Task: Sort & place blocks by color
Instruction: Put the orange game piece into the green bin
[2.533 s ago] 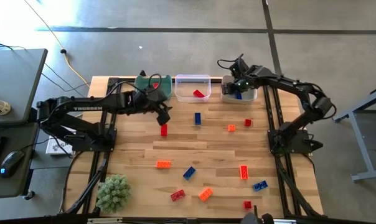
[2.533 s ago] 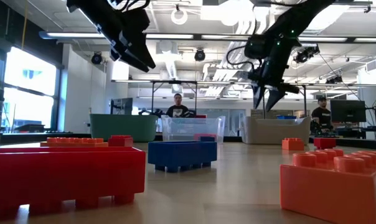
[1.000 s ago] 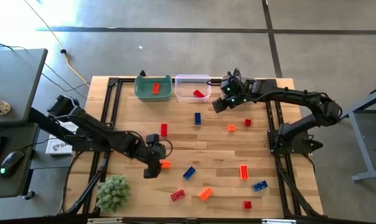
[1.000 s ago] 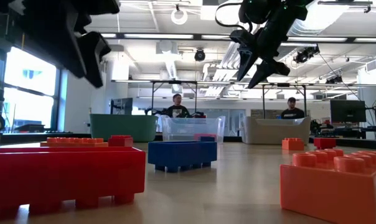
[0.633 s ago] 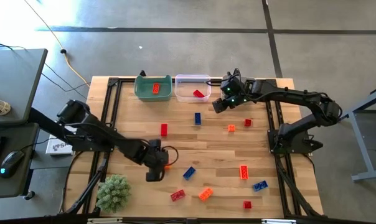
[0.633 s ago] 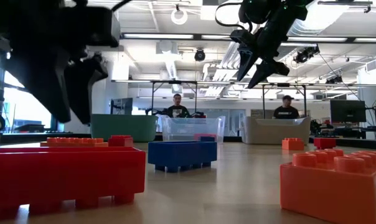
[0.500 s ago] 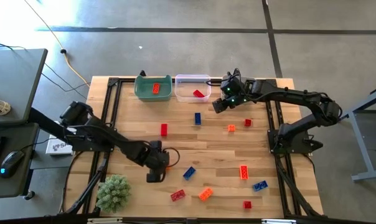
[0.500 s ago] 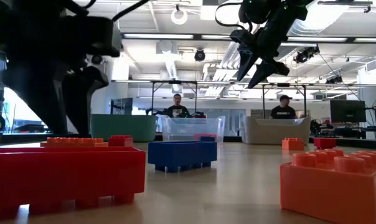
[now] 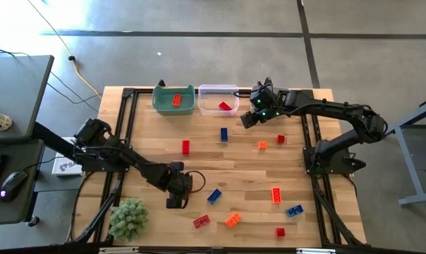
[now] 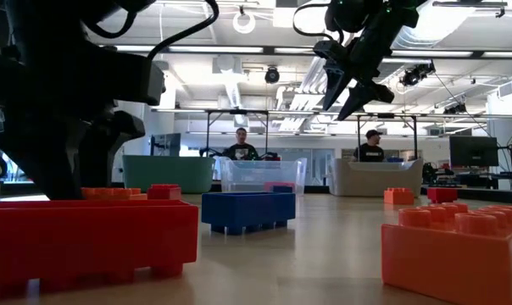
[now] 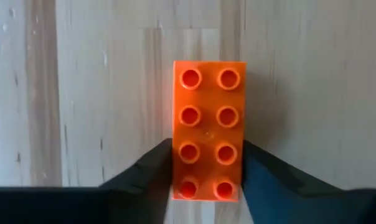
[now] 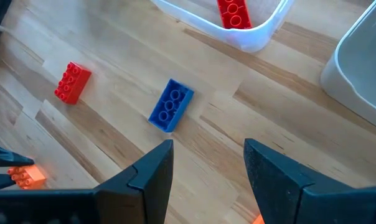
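- High view: the left gripper (image 9: 174, 200) had swung from the green bin (image 9: 175, 107) down onto the front-left orange brick; the right gripper (image 9: 245, 118) hovered near the clear bin (image 9: 218, 89).
- Left wrist view: fingers (image 11: 144, 174) flanked the orange brick (image 11: 208, 129), touching but not visibly clamped; bare wood lay all round.
- Right wrist view: fingers (image 12: 152, 168) spread, empty, above a blue brick (image 12: 170, 104).

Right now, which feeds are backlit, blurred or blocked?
Low view: the left hand is a dark backlit silhouette against bright windows, and the near red studded plastic brick looks soft. Left wrist view: sharp on the orange eight-stud plastic brick. High view: evenly lit.
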You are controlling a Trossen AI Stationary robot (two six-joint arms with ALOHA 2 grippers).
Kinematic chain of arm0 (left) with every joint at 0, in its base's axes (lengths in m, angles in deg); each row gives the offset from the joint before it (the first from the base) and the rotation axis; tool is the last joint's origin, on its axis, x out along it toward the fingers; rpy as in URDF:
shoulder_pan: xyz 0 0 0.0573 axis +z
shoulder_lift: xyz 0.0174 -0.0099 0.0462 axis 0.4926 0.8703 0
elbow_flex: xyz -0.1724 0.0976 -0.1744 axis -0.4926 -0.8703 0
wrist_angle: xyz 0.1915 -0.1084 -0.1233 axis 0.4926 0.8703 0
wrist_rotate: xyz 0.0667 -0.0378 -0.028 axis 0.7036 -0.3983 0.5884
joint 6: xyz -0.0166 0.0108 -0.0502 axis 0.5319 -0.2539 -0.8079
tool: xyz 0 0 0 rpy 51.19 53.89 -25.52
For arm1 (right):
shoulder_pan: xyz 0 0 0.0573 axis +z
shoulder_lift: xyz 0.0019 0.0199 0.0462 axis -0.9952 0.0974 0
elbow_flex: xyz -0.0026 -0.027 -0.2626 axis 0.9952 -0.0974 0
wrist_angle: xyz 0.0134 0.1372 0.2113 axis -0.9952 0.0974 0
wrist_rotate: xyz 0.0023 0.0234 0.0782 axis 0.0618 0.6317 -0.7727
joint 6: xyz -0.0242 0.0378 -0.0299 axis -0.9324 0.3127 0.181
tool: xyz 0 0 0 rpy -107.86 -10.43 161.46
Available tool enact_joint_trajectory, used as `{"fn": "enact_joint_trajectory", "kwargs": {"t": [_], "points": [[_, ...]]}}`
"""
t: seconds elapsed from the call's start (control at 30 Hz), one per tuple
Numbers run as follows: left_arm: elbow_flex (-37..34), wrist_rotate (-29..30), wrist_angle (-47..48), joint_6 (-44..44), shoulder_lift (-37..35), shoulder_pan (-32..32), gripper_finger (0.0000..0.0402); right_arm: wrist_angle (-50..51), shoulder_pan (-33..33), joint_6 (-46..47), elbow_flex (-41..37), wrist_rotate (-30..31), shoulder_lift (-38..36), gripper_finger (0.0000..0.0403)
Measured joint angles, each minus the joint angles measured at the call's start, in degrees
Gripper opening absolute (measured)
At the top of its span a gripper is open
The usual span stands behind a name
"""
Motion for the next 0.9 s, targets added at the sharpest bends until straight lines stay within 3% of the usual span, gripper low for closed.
{"fn": "enact_joint_trajectory", "kwargs": {"t": [0.07,0.27,0.47,0.9], "points": [[0.0,-0.1,0.0,0.7,-0.1,0.1,0.0111,0.0,0.0,0.0,0.0,0.0,0.0,0.0183],[-0.1,-1.9,0.0,1.1,-0.4,1.1,0.0110,0.0,0.0,0.0,0.0,0.0,0.0,0.0183],[-0.3,0.5,0.8,3.4,-4.3,4.6,0.0110,0.0,0.0,0.0,0.0,0.0,0.0,0.0183],[-0.1,5.6,3.7,16.2,-20.2,23.4,0.0110,0.6,0.0,1.6,0.0,-1.5,0.0,0.0183]]}}
